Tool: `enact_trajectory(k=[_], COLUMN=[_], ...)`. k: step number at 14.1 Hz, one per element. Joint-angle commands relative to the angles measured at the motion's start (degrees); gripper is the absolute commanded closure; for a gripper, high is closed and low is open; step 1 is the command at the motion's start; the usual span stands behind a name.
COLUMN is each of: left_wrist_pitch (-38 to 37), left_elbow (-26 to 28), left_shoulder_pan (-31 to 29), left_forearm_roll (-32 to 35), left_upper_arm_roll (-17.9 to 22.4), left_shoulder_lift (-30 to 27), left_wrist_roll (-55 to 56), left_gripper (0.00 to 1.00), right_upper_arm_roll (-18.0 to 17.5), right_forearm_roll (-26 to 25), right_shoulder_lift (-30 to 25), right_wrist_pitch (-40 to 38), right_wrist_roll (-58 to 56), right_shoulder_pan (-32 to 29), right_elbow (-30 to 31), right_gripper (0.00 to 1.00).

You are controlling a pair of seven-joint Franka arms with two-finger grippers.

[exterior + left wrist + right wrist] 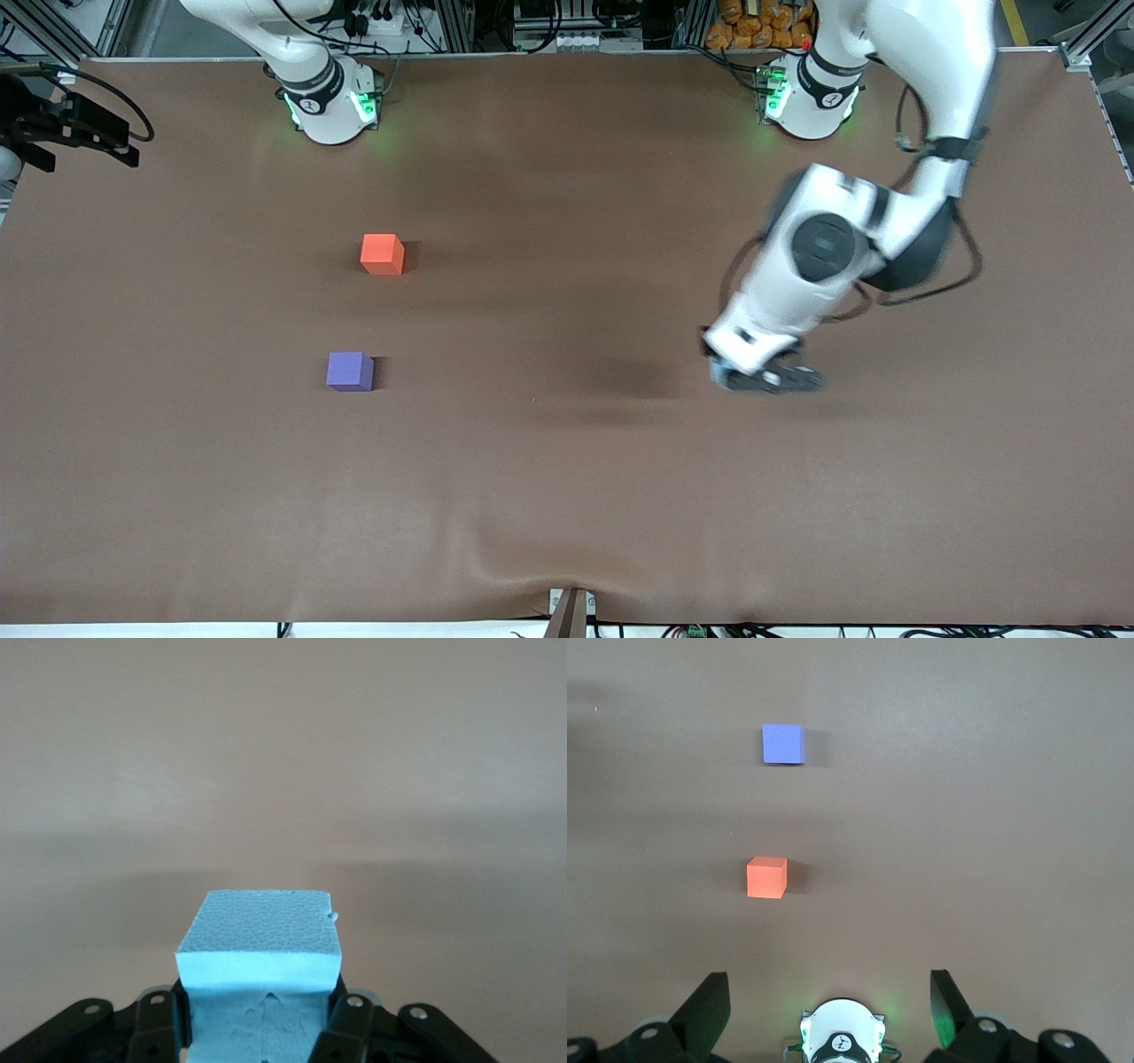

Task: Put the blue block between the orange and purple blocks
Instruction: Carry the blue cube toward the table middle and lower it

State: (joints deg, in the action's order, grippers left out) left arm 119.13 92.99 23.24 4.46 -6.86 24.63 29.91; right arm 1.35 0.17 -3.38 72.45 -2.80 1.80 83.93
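My left gripper (769,379) had its jaws clamped on the blue block (259,935), held over bare counter (567,496) toward the left arm's end, well apart from the other two cubes. Carry step, I judged: block in hand, not yet placed. Orange block (383,253) sat farther from the front camera, purple block (350,370) nearer, a clear gap between them. Next move called for travel toward the right arm's end, lining up over that gap, then lowering. My right gripper (830,1005) waited high above its base, jaws wide, holding nothing.

blue block (259,935): matt pebbled foam | table (567,496): matt brown cloth
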Motion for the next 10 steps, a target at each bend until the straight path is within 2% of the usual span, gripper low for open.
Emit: enact_trajectory(k=[1, 3, 6, 9, 10], left_wrist_pitch=[-1.3, -1.3, 2.5, 7.4, 8.3], left_elbow=[-5.3, -8.5, -14.0, -14.1, -14.0], left_shoulder_pan=[9.1, 14.3, 21.7, 24.6, 25.0], left_forearm_roll=[0.6, 0.6, 1.1, 1.2, 1.3], left_upper_arm_roll=[0.8, 0.8, 1.5, 1.6, 1.6], left_shoulder_lift=[5.6, 10.2, 17.6, 20.3, 20.9], left_wrist_roll=[7.3, 13.4, 19.6, 20.4, 20.6], left_gripper=[0.95, 0.95, 0.95, 0.9, 0.84], right_upper_arm_roll=[-0.4, -0.4, -0.4, -0.4, -0.4], right_forearm_roll=[-0.3, -0.3, -0.3, -0.3, -0.3], right_shoulder_lift=[0.5, 0.5, 0.5, 0.5, 0.5], right_wrist_pitch=[-0.9, -0.9, -0.9, -0.9, -0.9], right_wrist_roll=[0.6, 0.6, 0.6, 0.6, 0.6], right_shoulder_pan=[-0.5, -0.5, -0.5, -0.5, -0.5], right_elbow=[-1.1, -1.1, -1.1, -1.1, -1.1], right_gripper=[0.0, 0.0, 0.0, 0.0, 0.0])
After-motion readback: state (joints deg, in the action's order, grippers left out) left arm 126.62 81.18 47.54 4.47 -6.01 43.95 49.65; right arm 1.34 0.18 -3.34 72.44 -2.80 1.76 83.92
